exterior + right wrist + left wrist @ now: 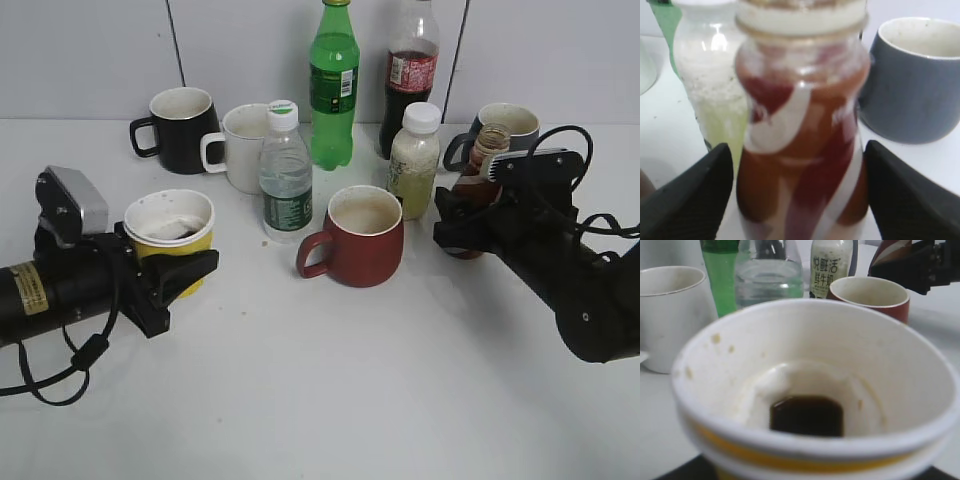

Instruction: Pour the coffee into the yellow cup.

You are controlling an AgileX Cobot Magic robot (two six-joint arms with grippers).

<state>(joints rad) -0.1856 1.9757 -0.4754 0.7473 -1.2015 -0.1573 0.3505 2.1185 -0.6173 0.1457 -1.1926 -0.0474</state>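
Observation:
The yellow cup stands at the left, and my left gripper is shut on its lower body. In the left wrist view the yellow cup fills the frame, with a small pool of dark liquid at its bottom. The coffee bottle stands upright at the right, brown with a white swirl and no cap on its neck. My right gripper is around its lower body. In the right wrist view the coffee bottle sits between the two black fingers, which stand slightly apart from its sides.
A dark red mug and a water bottle stand in the middle. Behind are a black mug, a white mug, a green bottle, a cola bottle, a milky bottle and a grey mug.

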